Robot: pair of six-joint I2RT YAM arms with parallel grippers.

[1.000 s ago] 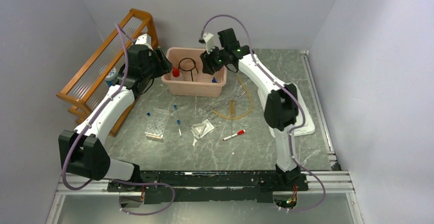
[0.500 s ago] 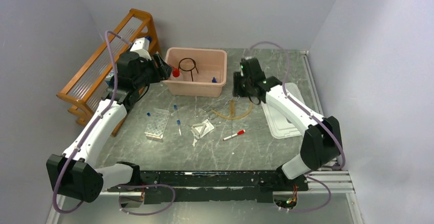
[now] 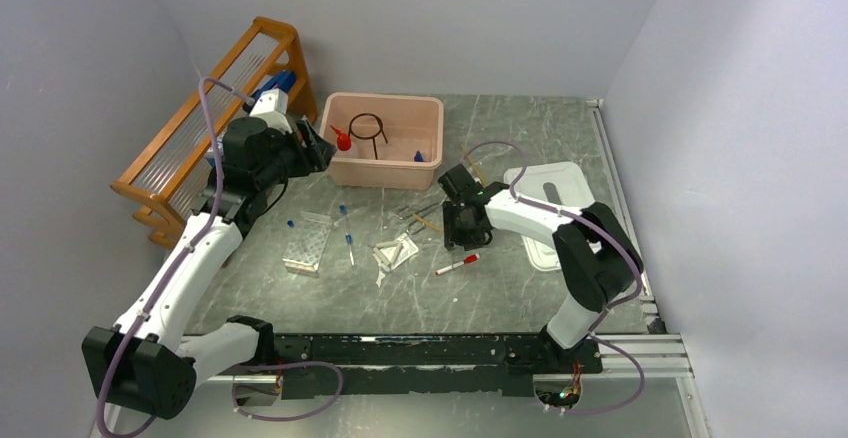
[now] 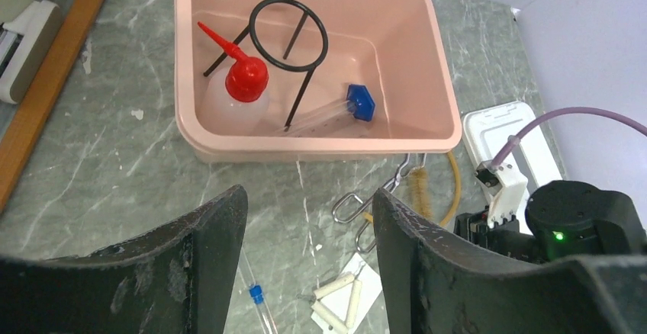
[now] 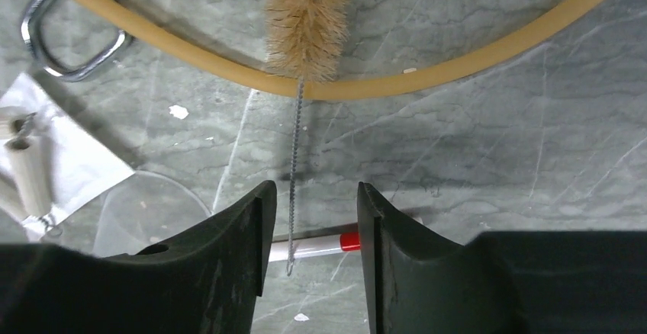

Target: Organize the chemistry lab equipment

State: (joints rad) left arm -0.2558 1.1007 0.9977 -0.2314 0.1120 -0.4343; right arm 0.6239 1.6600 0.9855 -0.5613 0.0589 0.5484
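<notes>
Right gripper [image 5: 309, 197] open and empty at bottom centre of its wrist view, jaws straddling the brush [image 5: 305, 14] wire. The amber tubing [image 5: 427, 71] arcs across the top, so I'd drop straight and pinch the wire only. Left gripper [image 4: 309, 212] open, empty, by the pink bin [image 4: 305, 142], which holds one black wire ring [image 4: 296, 35], one squeeze bottle [image 4: 233, 97], one blue-based cylinder [image 4: 357, 104].

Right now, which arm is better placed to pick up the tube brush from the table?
The right. The right gripper is open right above the brush, whose wire handle lines up between its fingers. The left gripper, also open, is by the pink bin, farther away.
</notes>
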